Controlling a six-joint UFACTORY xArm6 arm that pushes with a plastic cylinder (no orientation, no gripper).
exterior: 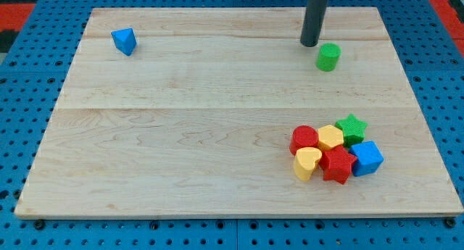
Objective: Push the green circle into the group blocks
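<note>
The green circle stands on the wooden board near the view's top right. My tip rests on the board just to the upper left of it, a small gap apart. The group sits at the view's lower right: a red circle, a yellow hexagon, a green star, a yellow heart, a red star and a blue cube, all packed together.
A blue triangle lies alone near the view's top left. The wooden board lies on a blue pegboard surface that shows around its edges.
</note>
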